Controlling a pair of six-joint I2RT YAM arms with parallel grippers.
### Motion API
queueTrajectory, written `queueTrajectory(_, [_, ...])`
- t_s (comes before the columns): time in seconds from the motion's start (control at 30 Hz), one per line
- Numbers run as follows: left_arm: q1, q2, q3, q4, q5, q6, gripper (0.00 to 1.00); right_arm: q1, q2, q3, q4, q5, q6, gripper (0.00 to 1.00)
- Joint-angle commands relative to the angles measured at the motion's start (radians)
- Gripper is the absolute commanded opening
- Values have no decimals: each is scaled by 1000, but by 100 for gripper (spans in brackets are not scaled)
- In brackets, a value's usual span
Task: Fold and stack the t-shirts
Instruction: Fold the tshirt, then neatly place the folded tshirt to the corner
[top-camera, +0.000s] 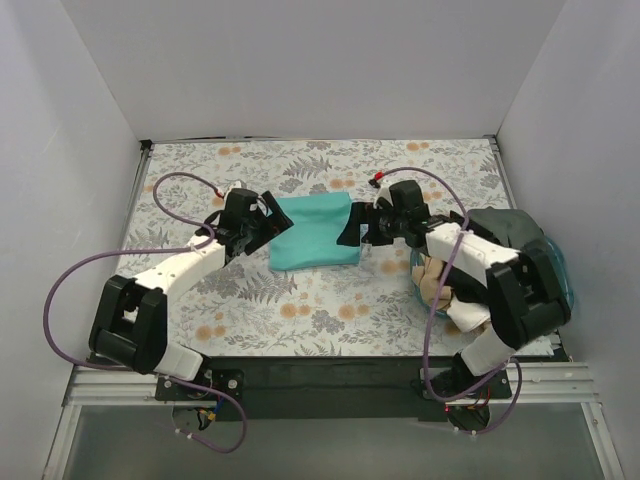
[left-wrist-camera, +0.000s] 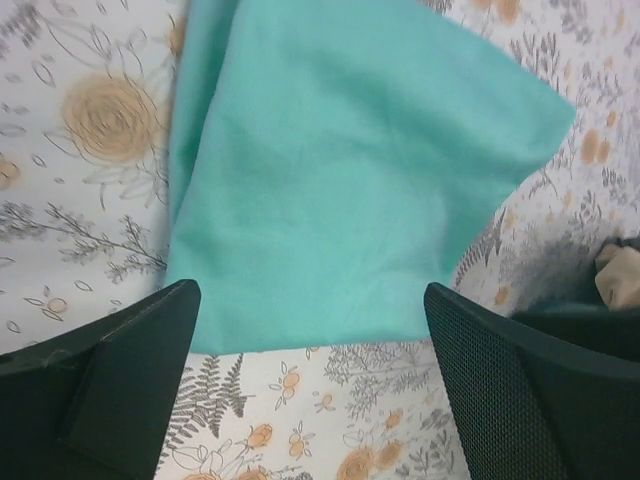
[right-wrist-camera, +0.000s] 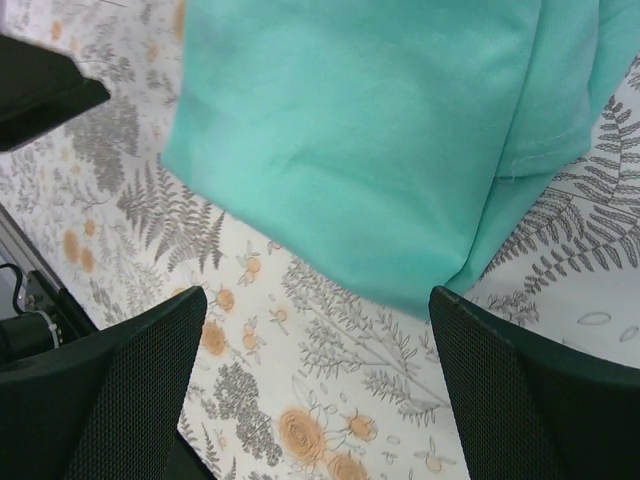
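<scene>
A bright teal-green t-shirt (top-camera: 313, 234) lies folded into a rough rectangle on the flowered tablecloth, mid-table. It fills the upper part of the left wrist view (left-wrist-camera: 340, 170) and of the right wrist view (right-wrist-camera: 380, 140). My left gripper (top-camera: 268, 226) is open at the shirt's left edge, holding nothing. My right gripper (top-camera: 357, 225) is open at the shirt's right edge, holding nothing. A dark grey-olive shirt (top-camera: 505, 225) and beige cloth (top-camera: 437, 285) sit in the tub at the right.
A translucent blue plastic tub (top-camera: 562, 268) stands at the table's right edge under my right arm. White walls close in the table on three sides. The flowered tablecloth (top-camera: 300, 310) covers the whole table.
</scene>
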Motion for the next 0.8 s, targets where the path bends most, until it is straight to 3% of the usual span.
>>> queueTrajectory(0.0, [4, -30, 53, -84, -172, 56, 95, -5, -163, -54, 2, 42, -40, 98])
queueTrajectory(0.17, [16, 105, 124, -97, -265, 120, 95, -5, -376, -198, 2, 113, -43, 98])
queueTrajectory(0.4, [19, 334, 289, -115, -251, 152, 93, -5, -551, -298, -10, 173, -46, 98])
queueTrajectory(0.77, [-16, 518, 381, -138, -242, 197, 68, -6, -651, -337, -69, 228, -62, 98])
